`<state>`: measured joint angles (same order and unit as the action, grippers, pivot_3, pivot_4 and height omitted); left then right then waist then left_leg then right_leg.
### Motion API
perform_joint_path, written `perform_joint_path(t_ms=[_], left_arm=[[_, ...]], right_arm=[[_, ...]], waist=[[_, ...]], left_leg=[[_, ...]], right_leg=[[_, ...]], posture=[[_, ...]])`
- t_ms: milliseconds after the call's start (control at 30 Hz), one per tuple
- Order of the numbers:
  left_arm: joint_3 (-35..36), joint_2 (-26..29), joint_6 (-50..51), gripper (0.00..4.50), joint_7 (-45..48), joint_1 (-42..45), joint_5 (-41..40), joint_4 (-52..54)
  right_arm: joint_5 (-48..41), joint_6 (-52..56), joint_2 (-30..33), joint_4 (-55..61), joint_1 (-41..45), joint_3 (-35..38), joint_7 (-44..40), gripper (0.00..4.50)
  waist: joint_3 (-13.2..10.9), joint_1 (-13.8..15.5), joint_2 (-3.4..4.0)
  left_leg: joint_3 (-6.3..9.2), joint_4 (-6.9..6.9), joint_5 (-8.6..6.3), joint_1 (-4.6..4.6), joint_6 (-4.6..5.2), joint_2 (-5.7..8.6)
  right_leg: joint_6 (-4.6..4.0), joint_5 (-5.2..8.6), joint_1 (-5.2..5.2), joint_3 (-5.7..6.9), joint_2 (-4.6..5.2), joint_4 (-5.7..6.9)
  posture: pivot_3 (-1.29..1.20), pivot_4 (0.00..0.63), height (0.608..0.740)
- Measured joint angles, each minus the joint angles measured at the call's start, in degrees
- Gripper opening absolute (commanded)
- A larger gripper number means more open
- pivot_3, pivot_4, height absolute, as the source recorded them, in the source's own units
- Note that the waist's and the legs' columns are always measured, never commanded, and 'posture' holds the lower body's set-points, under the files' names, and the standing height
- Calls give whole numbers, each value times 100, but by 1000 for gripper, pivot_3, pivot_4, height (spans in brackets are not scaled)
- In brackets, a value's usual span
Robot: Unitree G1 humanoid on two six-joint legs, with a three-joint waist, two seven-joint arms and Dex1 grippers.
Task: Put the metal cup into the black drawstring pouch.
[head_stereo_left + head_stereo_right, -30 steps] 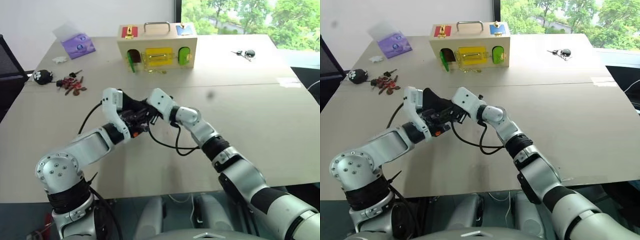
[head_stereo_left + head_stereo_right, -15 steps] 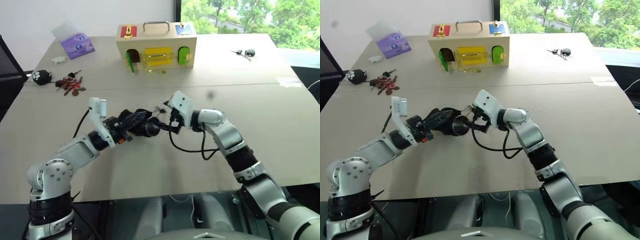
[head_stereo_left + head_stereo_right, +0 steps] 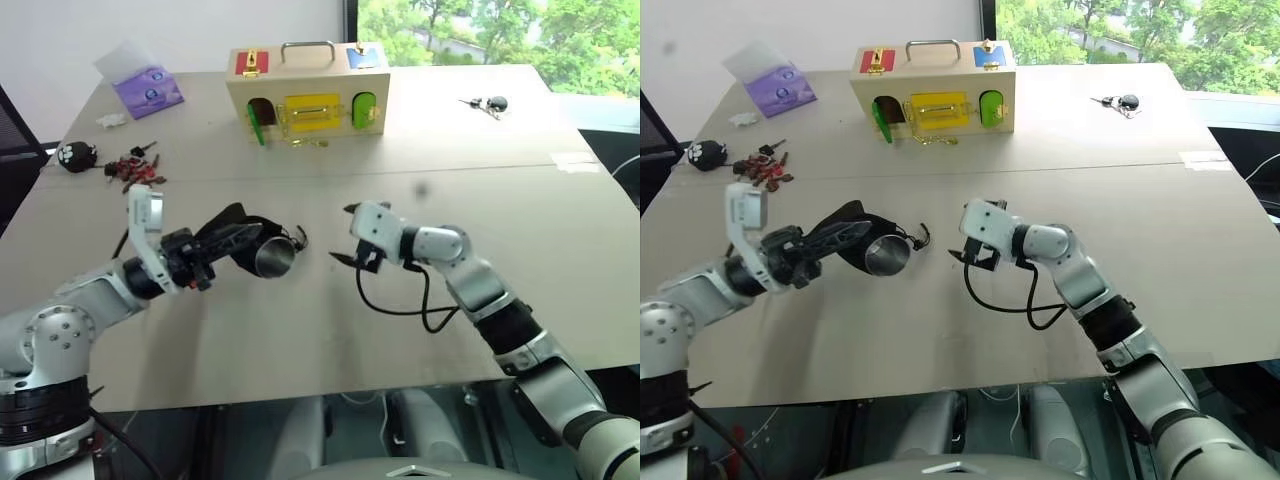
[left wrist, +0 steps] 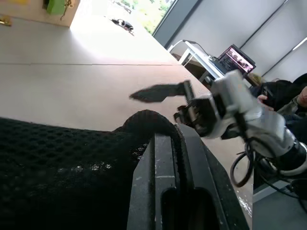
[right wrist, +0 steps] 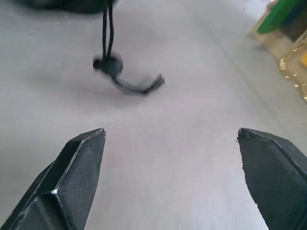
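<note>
My left gripper (image 3: 232,237) is shut on the black drawstring pouch (image 3: 228,222) and holds it just above the table, left of centre. The metal cup (image 3: 272,257) sits in the pouch's mouth: its shiny round end shows and fabric covers the rest. The pouch's cord and toggle (image 5: 108,63) hang down to the table beside the cup. A short way to the right of the cup, my right gripper (image 3: 344,233) stands wide open with nothing between its fingers (image 5: 76,163). In the left wrist view the pouch's mesh (image 4: 62,163) lies against my left fingers.
A wooden latch box (image 3: 306,93) stands at the back centre. A purple tissue pack (image 3: 150,88), a small black toy (image 3: 75,155) and red keys (image 3: 135,170) lie at the back left. More keys (image 3: 485,103) lie at the back right.
My right gripper opened, let go and drew back to the right. My left arm swung to the left with the pouch and cup, so the two grippers now stand apart.
</note>
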<state>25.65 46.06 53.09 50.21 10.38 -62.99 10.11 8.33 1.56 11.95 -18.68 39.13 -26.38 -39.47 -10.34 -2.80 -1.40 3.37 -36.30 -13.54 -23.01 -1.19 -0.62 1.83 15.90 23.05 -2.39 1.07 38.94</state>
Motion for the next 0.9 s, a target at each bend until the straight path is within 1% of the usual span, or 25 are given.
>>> perform_joint_path(t_ms=[100,200,267,333,400,467,600,633,767,900], left_arm=[[109,67,80,0,30,-17,-75,0],[181,74,169,0,0,-68,-191,51],[338,91,263,0,-64,-180,-315,170],[438,104,304,0,-144,-265,-409,311],[579,105,346,0,-241,-361,-498,428],[745,104,381,0,-383,-510,-642,565],[1034,91,389,0,-625,-781,-875,742],[1061,89,388,0,-668,-824,-931,770],[1190,-5,364,0,-838,-1017,-1129,883],[1226,-121,276,0,-936,-1139,-1163,913]], right_arm=[[128,-1014,-634,-1041,248,-58,323,4467],[233,-1606,-1120,-1774,425,-64,632,4467],[275,-2117,-1509,-2497,636,-59,838,4467],[304,-2423,-1723,-2942,725,-55,908,3943],[306,-2595,-1907,-3292,759,-9,976,3179],[286,-2821,-1929,-3553,785,77,1079,2229],[267,-3006,-1929,-3853,881,328,1248,238],[268,-3058,-1929,-3878,888,345,1250,82],[265,-3142,-1924,-3881,915,526,1354,82],[266,-3121,-1906,-3760,911,652,1430,82]], waist=[[1,-42,-1],[1,-61,-2],[2,-69,-3],[2,-68,-3],[2,-65,-4],[2,-51,-3],[3,-53,-5],[2,-54,-4],[2,-64,-4],[2,-67,-3]], left_leg=[[0,1,4,0,-6,-5],[3,1,5,-2,-9,-6],[4,1,5,-2,-9,-5],[6,1,5,-2,-9,-5],[8,1,5,-1,-10,-7],[10,1,5,-1,-9,-4],[13,0,5,2,-8,-3],[14,0,5,2,-8,-3],[10,0,4,2,-8,-3],[11,0,4,3,-8,-3]], right_leg=[[0,0,0,-1,0,0],[1,-1,-1,0,3,-1],[1,-1,0,0,6,-2],[1,-1,-1,2,9,-1],[0,-1,-1,2,13,-1],[0,-1,-3,5,33,0],[0,-1,-5,8,35,2],[0,-1,-6,8,34,3],[0,-1,-6,6,34,3],[0,-1,-5,6,33,4]], posture=[[0,150,740],[0,150,740],[0,150,740],[0,150,740],[0,150,740],[0,150,740],[0,150,740],[0,150,740],[0,150,740],[0,150,740]])
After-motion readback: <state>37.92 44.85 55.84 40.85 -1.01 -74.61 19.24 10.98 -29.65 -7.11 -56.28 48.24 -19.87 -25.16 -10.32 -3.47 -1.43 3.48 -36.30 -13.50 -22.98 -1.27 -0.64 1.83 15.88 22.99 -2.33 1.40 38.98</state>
